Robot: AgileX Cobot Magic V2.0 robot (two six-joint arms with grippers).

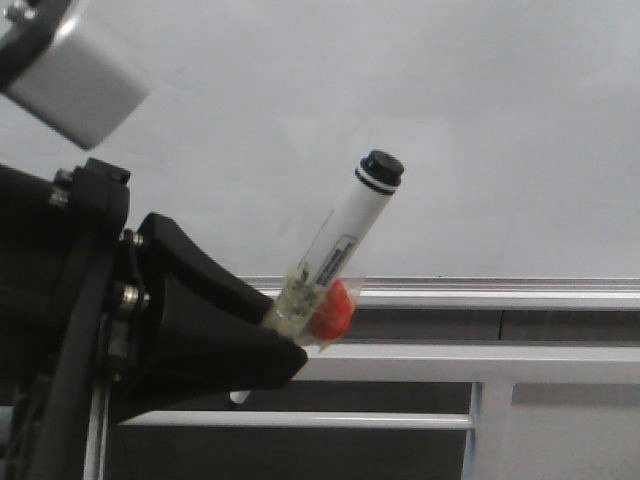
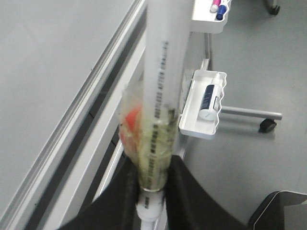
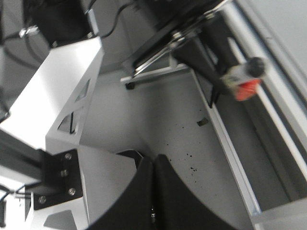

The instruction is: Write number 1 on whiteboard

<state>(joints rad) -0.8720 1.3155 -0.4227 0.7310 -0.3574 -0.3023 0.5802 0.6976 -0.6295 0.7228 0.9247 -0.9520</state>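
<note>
The left gripper (image 1: 290, 345) holds a white marker pen (image 1: 350, 225). Its black fingers (image 2: 189, 201) press on the bottom part of the pen from both sides. The pen leans up and to the right in the front view. Its black cap end (image 1: 383, 166) points up and to the right. It is hard to tell if the cap touches the board or is just in front of it.

Clear tape is wrapped around the low part of the pen. A small red thing (image 1: 330, 310) sits under the tape, right beside the pen.

The whiteboard is big and plain. It fills the top of the front view. A silver rail (image 1: 500, 292) runs along its lower edge. Grey frame bars (image 1: 450, 362) sit below the rail. No black line for the number 1 can be seen on the board.

In the left wrist view, a white tray (image 2: 201, 108) hangs on the frame with a small bottle (image 2: 211, 96) in it.

The right gripper (image 3: 153, 191) is low and well apart from the board. Its two black fingers (image 3: 177, 201) are pressed together with nothing between them. The right wrist view also shows the left arm with the pen, far off.
</note>
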